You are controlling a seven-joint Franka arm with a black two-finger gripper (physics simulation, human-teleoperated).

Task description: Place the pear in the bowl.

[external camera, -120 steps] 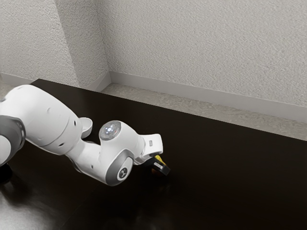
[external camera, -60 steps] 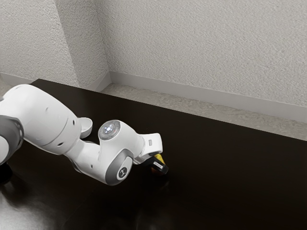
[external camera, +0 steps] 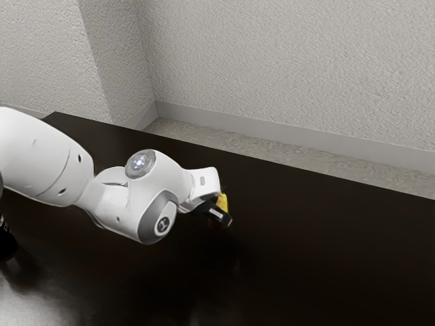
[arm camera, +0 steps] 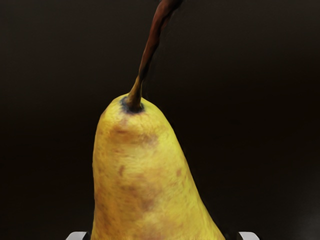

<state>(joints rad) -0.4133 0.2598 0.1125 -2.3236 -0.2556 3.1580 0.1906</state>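
Gripper [external camera: 223, 216] pinches the yellow pear [arm camera: 142, 175] over a dark table [external camera: 326, 258], its fingers apparently squeezing both flanks to steady it for carriage to the white bowl [external camera: 112, 174], partly hidden behind the arm [external camera: 141, 210].

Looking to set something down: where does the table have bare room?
The table is bare from the pincer, shut on the pear, out to the exterior view's right edge, and between the pincer and the table's far edge. Crowded: the exterior view's left, where the arm partly hides the bowl.
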